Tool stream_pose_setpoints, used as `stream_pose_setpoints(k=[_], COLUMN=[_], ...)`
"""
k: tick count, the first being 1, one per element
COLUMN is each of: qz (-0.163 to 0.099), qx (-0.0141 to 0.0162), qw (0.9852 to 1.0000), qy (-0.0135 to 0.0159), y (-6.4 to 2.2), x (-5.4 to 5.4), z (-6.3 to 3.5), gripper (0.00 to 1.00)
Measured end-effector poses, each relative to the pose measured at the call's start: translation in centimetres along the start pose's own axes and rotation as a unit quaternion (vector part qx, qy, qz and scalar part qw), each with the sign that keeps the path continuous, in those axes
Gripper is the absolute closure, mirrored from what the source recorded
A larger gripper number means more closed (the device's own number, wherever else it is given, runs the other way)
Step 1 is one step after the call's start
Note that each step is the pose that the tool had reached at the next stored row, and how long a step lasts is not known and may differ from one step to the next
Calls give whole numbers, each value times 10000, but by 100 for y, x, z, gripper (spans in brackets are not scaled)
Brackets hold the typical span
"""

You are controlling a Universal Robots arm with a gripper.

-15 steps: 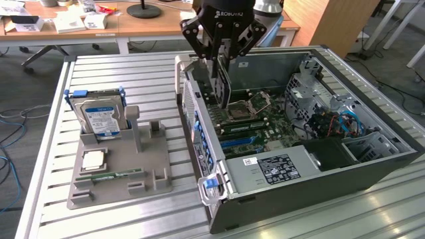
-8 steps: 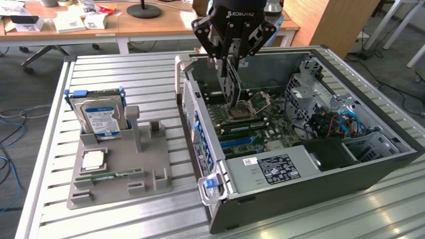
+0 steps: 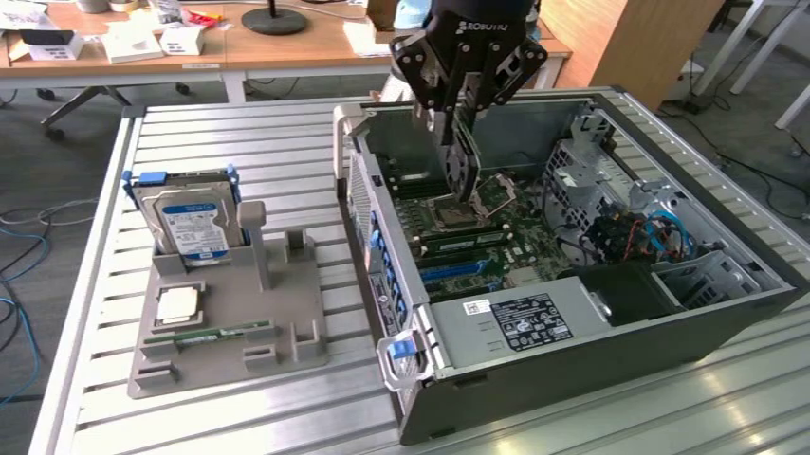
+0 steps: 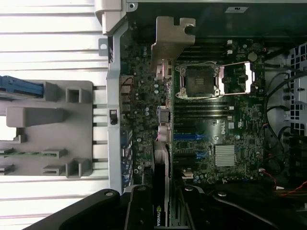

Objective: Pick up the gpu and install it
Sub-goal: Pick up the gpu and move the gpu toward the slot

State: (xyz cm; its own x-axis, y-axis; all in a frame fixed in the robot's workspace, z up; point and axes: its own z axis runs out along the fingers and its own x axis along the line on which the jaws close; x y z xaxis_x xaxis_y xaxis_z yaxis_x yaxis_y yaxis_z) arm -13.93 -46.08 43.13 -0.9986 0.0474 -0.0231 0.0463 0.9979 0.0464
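Over the open computer case [image 3: 570, 379], the gripper [image 3: 458, 128] had its fingers clamped on the gpu [image 3: 462, 166], which hung inside above the motherboard [image 3: 500, 254], close by the CPU socket [image 4: 197, 81]. The danger, by the look of it, was the card's low edge striking the socket or missing its slot. Its long axis ran roughly level from the fingers, with the bracket [image 4: 171, 38] end pointing toward the far side of the case.
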Motion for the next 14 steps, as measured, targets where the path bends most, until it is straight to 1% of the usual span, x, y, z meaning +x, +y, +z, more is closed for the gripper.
stream_pose_setpoints(k=[14], qz=[0], qx=[0], qw=[10000], qy=[0], y=[15], x=[-335], z=[8], gripper=[74])
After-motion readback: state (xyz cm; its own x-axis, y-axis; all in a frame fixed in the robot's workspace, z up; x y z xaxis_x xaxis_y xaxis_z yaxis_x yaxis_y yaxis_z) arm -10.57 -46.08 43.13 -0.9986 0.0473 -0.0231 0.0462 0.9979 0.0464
